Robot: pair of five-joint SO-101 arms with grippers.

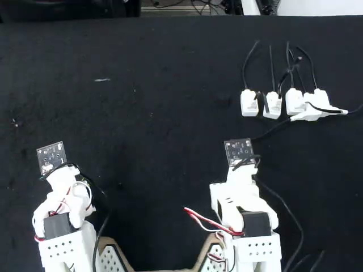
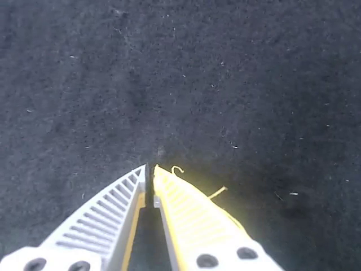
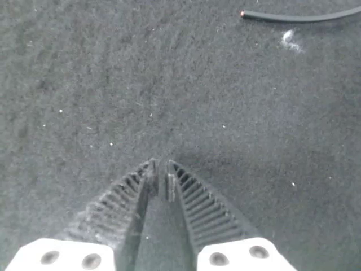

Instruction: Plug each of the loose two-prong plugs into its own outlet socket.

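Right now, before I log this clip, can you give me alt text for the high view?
Small white plug and socket pieces with black cords sit clustered far right on a black table, untouched. The left arm and right arm rest folded at the near edge, well short of them.

Table cover: matt black felt, linty. Plugs: smooth white plastic. Left hand: ribbed plastic.

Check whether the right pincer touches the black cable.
Apart. The right wrist view shows the pincer shut over bare cloth, and the cable lies well beyond its tips.
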